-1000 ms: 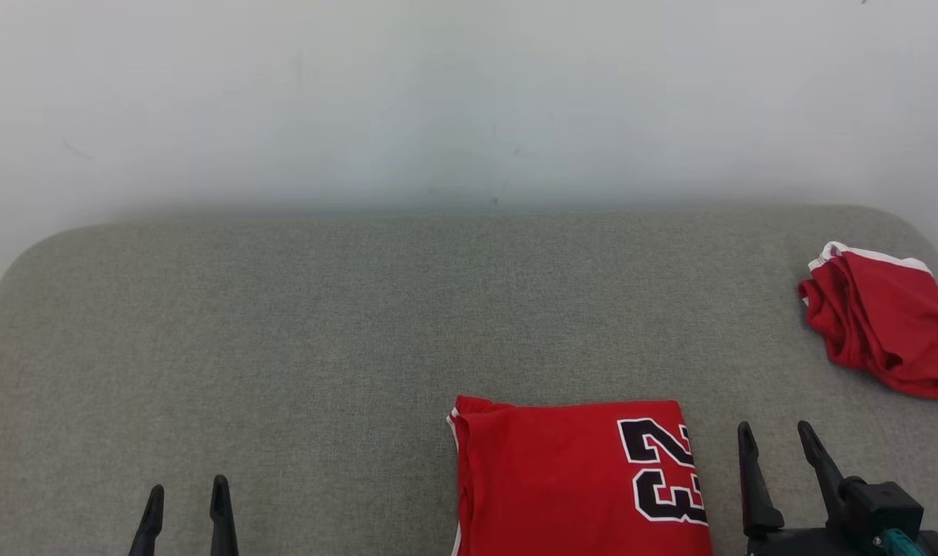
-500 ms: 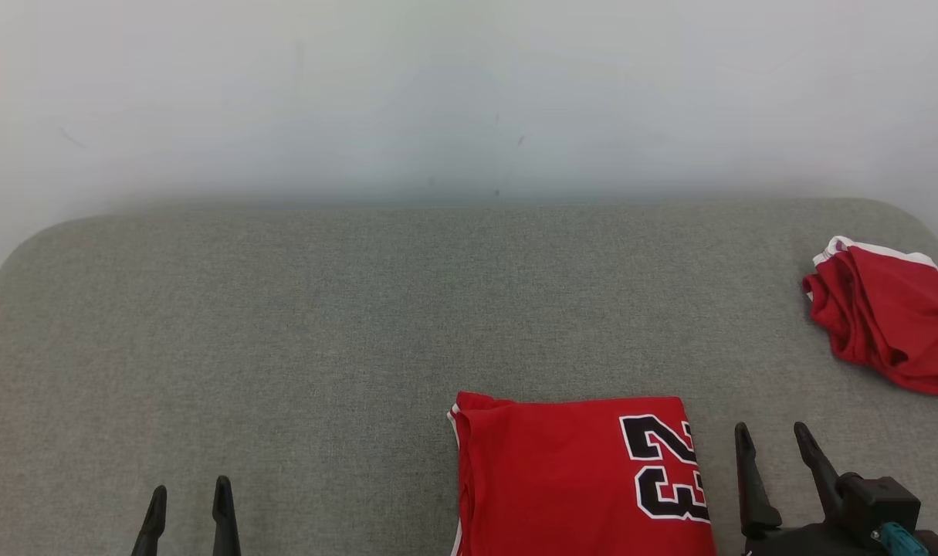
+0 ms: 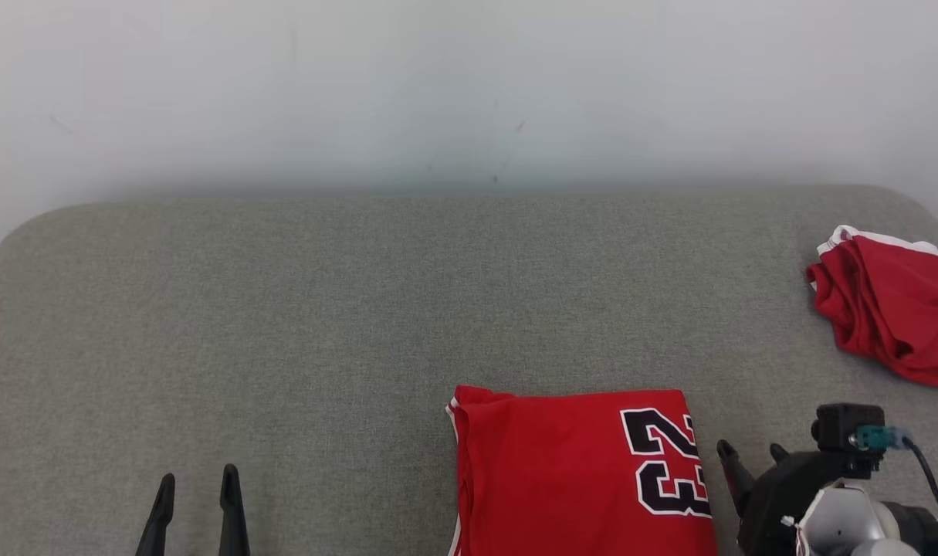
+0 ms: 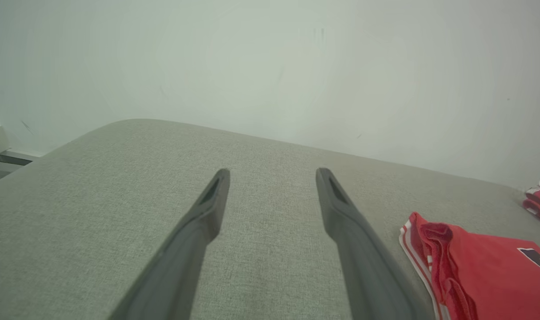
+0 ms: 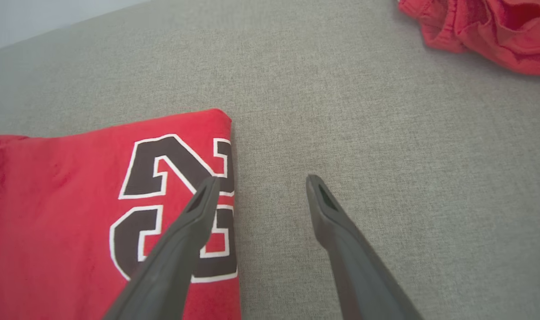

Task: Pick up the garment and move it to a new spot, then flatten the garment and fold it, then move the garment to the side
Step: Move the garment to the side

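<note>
A folded red garment [image 3: 561, 471] with a black "23" lies flat on the grey fabric surface [image 3: 299, 309] at the front, right of centre. My right gripper [image 3: 750, 454] is open just off its right edge. In the right wrist view, one finger [image 5: 194, 218] hangs over the number at the garment's [image 5: 65, 209] edge and the other is over bare fabric, with nothing between them. My left gripper [image 3: 198, 483] is open at the lower left, well apart from the garment [image 4: 487, 275], with nothing between its fingers [image 4: 207, 204].
A second red piece with white trim [image 3: 889, 309] lies crumpled at the far right edge of the surface, also seen in the right wrist view [image 5: 487, 26]. A white wall [image 3: 469, 77] stands behind. The surface's corners are rounded.
The right arm's wrist has risen into the picture and its fingers have tipped downward beside the garment's right edge. The head camera has shifted slightly. The left gripper has barely moved.
</note>
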`<state>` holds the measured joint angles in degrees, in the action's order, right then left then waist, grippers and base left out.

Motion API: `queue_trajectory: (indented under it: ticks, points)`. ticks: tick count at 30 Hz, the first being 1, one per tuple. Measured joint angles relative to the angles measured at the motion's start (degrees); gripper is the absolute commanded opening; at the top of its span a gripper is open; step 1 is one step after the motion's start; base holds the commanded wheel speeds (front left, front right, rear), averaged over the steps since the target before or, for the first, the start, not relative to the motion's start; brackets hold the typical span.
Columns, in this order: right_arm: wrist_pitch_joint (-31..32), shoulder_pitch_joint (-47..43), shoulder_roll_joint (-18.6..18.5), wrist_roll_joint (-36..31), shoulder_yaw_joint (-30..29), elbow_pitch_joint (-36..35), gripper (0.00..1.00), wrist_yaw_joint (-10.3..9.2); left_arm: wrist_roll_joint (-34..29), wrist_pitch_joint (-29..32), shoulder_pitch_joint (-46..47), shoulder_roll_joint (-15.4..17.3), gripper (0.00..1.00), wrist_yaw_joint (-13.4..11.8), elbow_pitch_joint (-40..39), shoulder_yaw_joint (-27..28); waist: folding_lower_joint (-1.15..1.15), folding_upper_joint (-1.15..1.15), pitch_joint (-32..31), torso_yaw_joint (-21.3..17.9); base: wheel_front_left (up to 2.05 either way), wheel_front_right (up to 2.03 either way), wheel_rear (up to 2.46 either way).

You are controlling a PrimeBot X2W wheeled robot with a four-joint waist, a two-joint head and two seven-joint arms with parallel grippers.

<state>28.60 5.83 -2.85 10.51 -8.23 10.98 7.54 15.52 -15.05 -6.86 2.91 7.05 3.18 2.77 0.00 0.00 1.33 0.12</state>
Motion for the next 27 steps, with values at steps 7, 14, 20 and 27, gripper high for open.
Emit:
queue_trajectory:
  ticks: [7,14,20,27]
  points:
    - [9.8,3.9,0.0,-1.3,0.5,4.0,1.0,0.0,0.2,0.0,0.5,0.0,1.0,0.0,0.6,-0.9,0.0,0.0,0.6,1.0,0.0,0.0,0.0]
    - [11.8,6.1,0.0,-2.1,1.7,10.8,1.0,0.0,0.7,0.0,0.9,0.0,1.0,-0.1,0.9,-1.5,0.0,0.0,1.1,2.0,0.0,0.0,0.0]
    - [12.2,8.4,-0.2,-1.4,2.3,16.1,1.0,0.0,0.9,0.0,1.0,0.0,1.0,-0.4,1.0,-1.9,0.0,-0.01,1.2,2.8,0.0,0.0,0.0]
    - [11.1,12.0,-0.3,-3.5,5.2,18.5,0.0,-0.14,1.3,0.0,1.0,0.0,1.0,-0.7,0.4,-2.2,0.0,0.0,1.7,3.0,0.0,0.0,0.0]
